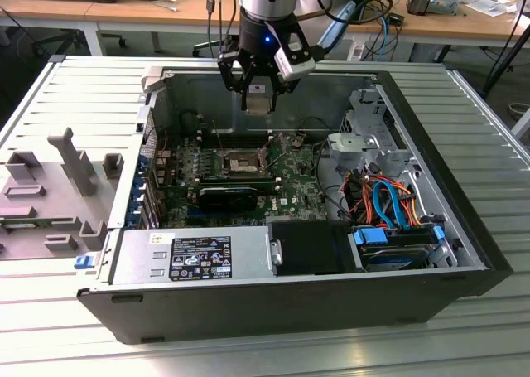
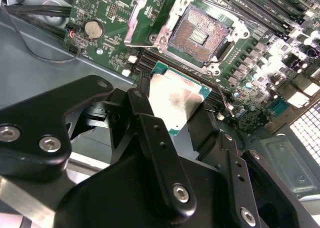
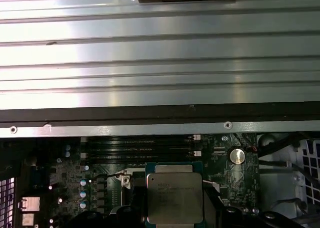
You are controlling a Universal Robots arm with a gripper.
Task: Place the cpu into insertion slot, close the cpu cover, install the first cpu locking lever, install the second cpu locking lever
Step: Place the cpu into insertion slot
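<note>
Silver-grey metal tops the cpu (image 2: 177, 95), and we see the hand (image 2: 175, 110) clamped on it by two opposite edges, which we judge keeps the grip off its contact side and leaves that side free to meet the socket; it hangs in the air over the open computer case (image 1: 290, 311), above the green board (image 1: 290, 186) and apart from the insertion slot (image 2: 200, 33), not yet seated; the cpu cover (image 2: 137, 22) stands swung open beside the slot, so the slot's dark centre lies bare to receive the chip; the case lies on its side on the ribbed tabletop (image 1: 74, 87), giving reach from above; we count one cpu, one slot, one cover, one hand and one coin battery (image 2: 93, 29).
</note>
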